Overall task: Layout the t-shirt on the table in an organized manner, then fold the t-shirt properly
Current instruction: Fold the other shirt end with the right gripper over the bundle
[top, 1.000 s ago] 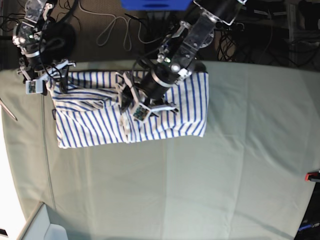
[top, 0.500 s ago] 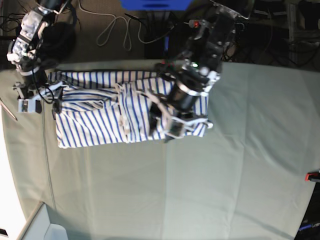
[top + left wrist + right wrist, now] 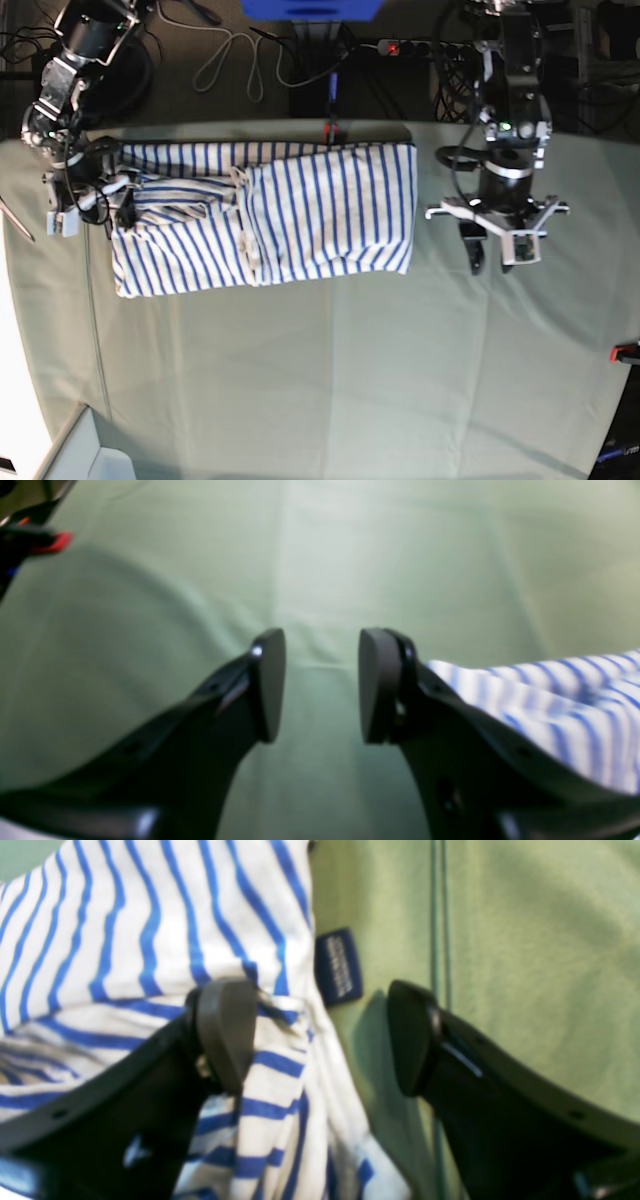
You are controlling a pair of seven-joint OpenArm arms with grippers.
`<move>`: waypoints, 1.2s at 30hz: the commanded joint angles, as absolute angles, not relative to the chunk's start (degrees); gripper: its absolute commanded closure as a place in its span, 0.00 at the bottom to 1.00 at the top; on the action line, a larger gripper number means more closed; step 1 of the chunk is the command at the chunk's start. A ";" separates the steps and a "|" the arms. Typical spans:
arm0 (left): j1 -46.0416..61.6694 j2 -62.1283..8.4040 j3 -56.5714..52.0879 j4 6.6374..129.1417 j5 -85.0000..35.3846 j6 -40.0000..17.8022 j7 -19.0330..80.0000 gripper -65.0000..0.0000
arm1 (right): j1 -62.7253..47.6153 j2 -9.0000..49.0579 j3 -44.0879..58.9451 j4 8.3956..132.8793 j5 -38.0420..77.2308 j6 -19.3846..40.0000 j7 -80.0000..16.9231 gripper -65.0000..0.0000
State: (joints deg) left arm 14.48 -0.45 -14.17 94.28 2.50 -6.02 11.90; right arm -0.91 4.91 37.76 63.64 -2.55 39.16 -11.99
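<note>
On the desk (image 3: 400,380), toward its far left part in the base view, the striped t-shirt (image 3: 270,215) lies folded into a wide band, one layer lapped over another. The right gripper (image 3: 320,1035) stands at the shirt's end by the dark blue neck tag (image 3: 339,966), jaws spread wide with one finger resting on the cloth and nothing pinched, likely placed to take that edge. The left gripper (image 3: 492,258) hangs over bare desk just beside the shirt's other end, jaws parted and empty.
</note>
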 commanded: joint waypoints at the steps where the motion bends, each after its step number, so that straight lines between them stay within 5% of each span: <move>1: 14.37 -0.48 -14.99 95.78 2.33 -6.11 10.33 0.63 | -0.66 5.49 37.85 63.96 -2.68 40.00 -12.26 0.35; 9: 14.29 -0.48 -17.71 95.69 2.33 -6.11 10.33 0.63 | -1.36 5.41 33.89 64.04 -2.68 40.00 -12.53 0.41; 17: 14.20 -0.48 -17.80 95.69 2.33 -6.11 10.33 0.63 | -2.15 4.26 31.52 64.04 -2.59 40.00 -12.62 1.00; 27: 14.29 -0.66 -18.51 95.78 2.33 -6.11 10.33 0.63 | -6.64 -1.10 31.34 82.86 -2.68 40.00 -13.23 1.00; 36: 13.76 -0.92 -23.78 95.78 2.33 -6.11 10.33 0.63 | -9.54 -8.04 24.31 103.78 -2.68 40.00 -26.15 1.00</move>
State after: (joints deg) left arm 14.24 -0.58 -23.59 94.52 2.33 -6.26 11.81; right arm -10.07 -8.05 24.38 102.78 -4.29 39.18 -28.12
